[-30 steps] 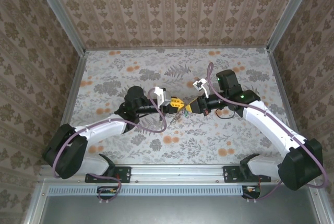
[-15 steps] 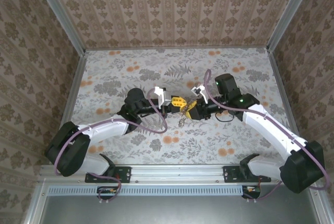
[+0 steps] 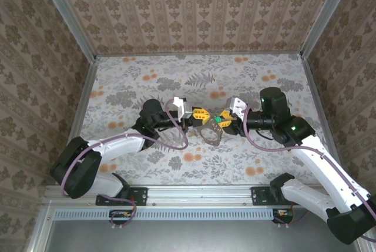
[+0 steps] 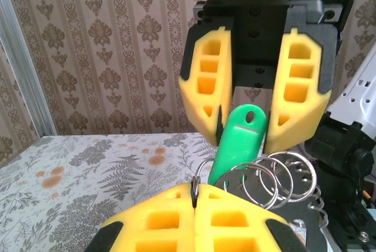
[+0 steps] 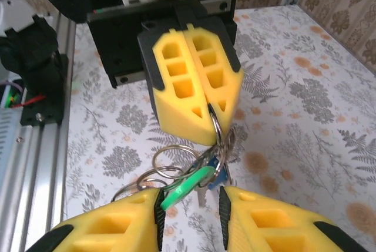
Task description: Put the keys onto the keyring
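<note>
floral tabletop (image 3: 147,79), thin looped keyring (image 3: 212,133)

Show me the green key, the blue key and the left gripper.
Green key (image 4: 232,149): left wrist view, on its flat green head.
Blue key (image 5: 220,174): right wrist view, on the blue head behind the green key.
Left gripper (image 5: 204,128): right wrist view, between its shut fingers' tips, pinching a ring (image 5: 215,124).

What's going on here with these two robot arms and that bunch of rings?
Two arms meet over a floral table, working on getting keys onto a keyring. The left pincer is shut on a wire loop of the keyring, holding it above the table. The right pincer faces it, jaws apart around a green key whose other end sits among the rings. A blue key dangles alongside.
</note>
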Robot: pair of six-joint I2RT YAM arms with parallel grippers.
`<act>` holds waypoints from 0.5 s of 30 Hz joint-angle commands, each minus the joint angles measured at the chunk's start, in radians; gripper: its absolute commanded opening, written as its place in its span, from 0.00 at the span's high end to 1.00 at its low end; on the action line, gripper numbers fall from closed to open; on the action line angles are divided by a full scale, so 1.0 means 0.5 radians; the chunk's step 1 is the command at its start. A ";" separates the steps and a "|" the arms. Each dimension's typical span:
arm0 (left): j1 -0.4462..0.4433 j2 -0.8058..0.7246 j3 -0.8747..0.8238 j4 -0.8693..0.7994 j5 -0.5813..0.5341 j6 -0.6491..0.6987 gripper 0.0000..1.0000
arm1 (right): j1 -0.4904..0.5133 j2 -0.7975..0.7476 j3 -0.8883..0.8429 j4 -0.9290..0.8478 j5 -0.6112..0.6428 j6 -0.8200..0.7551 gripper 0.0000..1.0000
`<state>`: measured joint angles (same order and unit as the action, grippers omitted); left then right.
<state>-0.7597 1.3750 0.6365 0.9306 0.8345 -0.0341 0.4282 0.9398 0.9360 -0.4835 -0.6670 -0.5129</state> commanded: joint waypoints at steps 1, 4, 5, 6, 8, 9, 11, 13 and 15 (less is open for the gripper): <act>-0.013 -0.046 0.076 0.064 0.057 -0.029 1.00 | 0.009 0.010 0.092 -0.081 0.106 -0.167 0.66; -0.014 -0.059 0.085 0.015 0.067 -0.004 1.00 | 0.011 -0.025 0.100 0.011 0.128 -0.186 0.66; -0.015 -0.065 0.091 -0.015 0.079 0.014 1.00 | 0.009 -0.037 0.103 0.029 0.113 -0.207 0.66; -0.013 -0.070 0.097 -0.042 0.087 0.029 1.00 | 0.009 -0.046 0.112 0.044 0.103 -0.221 0.66; -0.017 -0.079 0.101 -0.082 0.092 0.052 1.00 | 0.009 -0.062 0.134 0.067 0.069 -0.249 0.66; -0.015 -0.081 0.101 -0.090 0.092 0.053 1.00 | 0.008 -0.067 0.142 0.077 0.063 -0.247 0.66; -0.016 -0.087 0.102 -0.099 0.093 0.059 1.00 | -0.002 -0.065 0.194 0.037 0.040 -0.268 0.66; -0.017 -0.095 0.101 -0.104 0.106 0.062 1.00 | -0.009 -0.035 0.250 -0.041 0.003 -0.300 0.67; -0.016 -0.102 0.104 -0.136 0.139 0.087 1.00 | -0.013 0.021 0.292 -0.097 -0.036 -0.324 0.73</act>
<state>-0.7597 1.3647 0.6476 0.8536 0.8623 -0.0223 0.4255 0.9287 1.0359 -0.4854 -0.6407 -0.6323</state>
